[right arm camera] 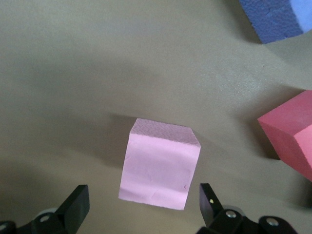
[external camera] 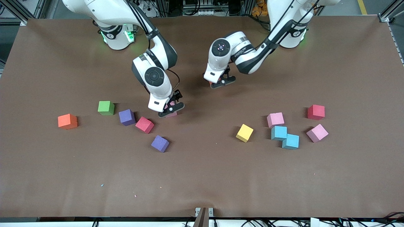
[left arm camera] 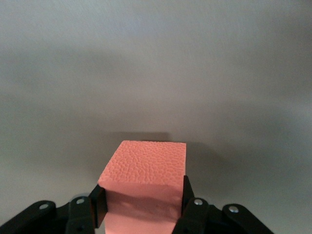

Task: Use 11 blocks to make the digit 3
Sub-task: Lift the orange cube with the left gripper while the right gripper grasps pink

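My left gripper is shut on a salmon-orange block, low over the table's middle toward the robots' bases. Only a sliver of that block shows in the front view. My right gripper stands open over a pink block, one finger on each side and neither touching it. Toward the right arm's end lie an orange block, two purple blocks and a red block. Toward the left arm's end lie a yellow block, two pink blocks, two touching cyan blocks and another red block.
A green cube sits beside the purple block nearer the bases. The brown table stretches bare toward the front camera. In the right wrist view, a red block and a purple block lie close to the pink one.
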### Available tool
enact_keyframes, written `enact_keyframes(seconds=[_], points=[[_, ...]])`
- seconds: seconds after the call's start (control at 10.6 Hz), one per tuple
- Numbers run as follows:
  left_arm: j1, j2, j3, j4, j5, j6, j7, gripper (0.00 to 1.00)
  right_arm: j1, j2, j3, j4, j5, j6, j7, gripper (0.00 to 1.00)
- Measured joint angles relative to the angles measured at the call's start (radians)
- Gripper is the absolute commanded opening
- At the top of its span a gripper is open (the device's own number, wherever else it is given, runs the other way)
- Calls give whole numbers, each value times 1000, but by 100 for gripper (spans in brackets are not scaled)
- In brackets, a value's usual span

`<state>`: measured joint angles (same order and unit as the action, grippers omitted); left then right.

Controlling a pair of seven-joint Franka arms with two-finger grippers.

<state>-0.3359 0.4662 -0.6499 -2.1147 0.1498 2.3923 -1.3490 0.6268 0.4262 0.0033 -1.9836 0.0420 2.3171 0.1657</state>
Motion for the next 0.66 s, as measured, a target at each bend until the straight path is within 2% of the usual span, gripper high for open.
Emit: enact_keyframes(seconds=[0.19, 0.66], points=[[-46, 0, -3, 0, 1, 0, 65, 0, -1, 3, -3, -2, 0, 19, 7, 100], [-112, 13, -2, 16, 1, -1, 79, 0, -13, 35, -11, -5, 0, 48, 16, 100]])
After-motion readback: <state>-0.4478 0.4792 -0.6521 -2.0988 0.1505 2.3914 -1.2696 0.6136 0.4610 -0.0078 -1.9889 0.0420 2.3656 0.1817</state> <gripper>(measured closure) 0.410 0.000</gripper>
